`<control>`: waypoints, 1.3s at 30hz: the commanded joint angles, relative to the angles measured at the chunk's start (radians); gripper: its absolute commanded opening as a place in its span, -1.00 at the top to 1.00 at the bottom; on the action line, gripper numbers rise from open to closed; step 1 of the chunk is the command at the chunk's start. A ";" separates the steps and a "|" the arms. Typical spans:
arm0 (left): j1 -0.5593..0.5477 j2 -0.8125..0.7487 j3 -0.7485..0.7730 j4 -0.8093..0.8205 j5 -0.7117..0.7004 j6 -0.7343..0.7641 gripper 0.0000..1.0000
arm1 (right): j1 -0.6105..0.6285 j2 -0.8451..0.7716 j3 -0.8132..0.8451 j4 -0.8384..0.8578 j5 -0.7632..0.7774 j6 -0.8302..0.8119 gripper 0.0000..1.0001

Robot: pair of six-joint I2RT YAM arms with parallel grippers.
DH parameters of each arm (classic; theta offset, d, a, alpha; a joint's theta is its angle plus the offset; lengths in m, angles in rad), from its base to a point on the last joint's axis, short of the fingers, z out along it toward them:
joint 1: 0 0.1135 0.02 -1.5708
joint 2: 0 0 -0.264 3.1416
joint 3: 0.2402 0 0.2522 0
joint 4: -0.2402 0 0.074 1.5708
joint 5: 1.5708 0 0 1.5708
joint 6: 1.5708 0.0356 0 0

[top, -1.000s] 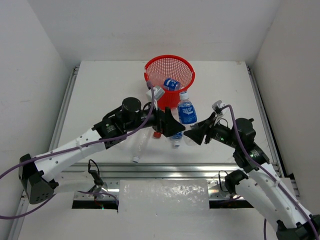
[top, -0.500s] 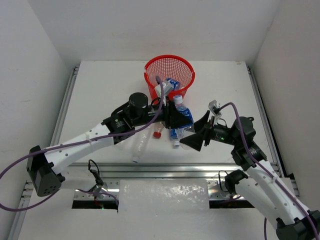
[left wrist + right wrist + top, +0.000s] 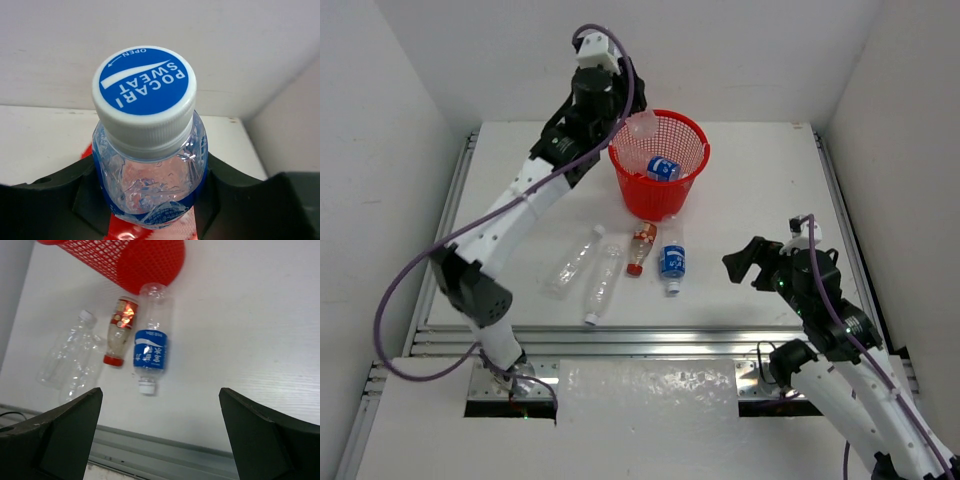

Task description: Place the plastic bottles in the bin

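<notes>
My left gripper is raised over the left rim of the red mesh bin, shut on a blue-labelled bottle. In the left wrist view that bottle shows its blue and white cap, clamped in the left gripper, with red mesh below. Another blue-labelled bottle lies inside the bin. On the table lie two clear bottles, a red-capped bottle and a blue-labelled one. My right gripper stands open and empty to their right; its wrist view shows the right gripper, the blue-labelled bottle and the bin.
A metal rail runs along the table's near edge, and side rails border the white table. White walls close in on the left, back and right.
My left arm has closed on the blue-labelled bottle that my right gripper held in the air and swung it up to above the bin's rim. My right gripper has opened and drawn back to the right.
</notes>
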 commanded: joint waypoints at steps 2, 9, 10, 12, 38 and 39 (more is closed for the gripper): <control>0.043 0.200 0.179 -0.063 -0.019 0.092 0.96 | -0.001 -0.032 0.004 -0.069 0.085 0.015 -0.98; 0.054 0.316 0.261 -0.117 0.012 0.082 -0.51 | -0.001 -0.068 -0.021 -0.084 0.083 -0.014 -0.98; 0.054 0.308 0.249 -0.114 0.010 0.079 -0.57 | -0.001 -0.063 -0.021 -0.082 0.082 -0.015 -0.98; 0.054 0.288 0.215 -0.112 0.013 0.062 -0.70 | -0.001 -0.049 -0.022 -0.075 0.071 -0.023 -0.98; 0.056 -0.260 -0.297 -0.170 0.070 -0.183 -0.91 | 0.002 0.274 -0.048 0.124 -0.223 -0.092 -0.98; 0.054 -0.310 -0.378 -0.202 0.052 -0.225 -0.93 | 0.007 0.344 -0.044 0.144 -0.228 -0.084 -0.98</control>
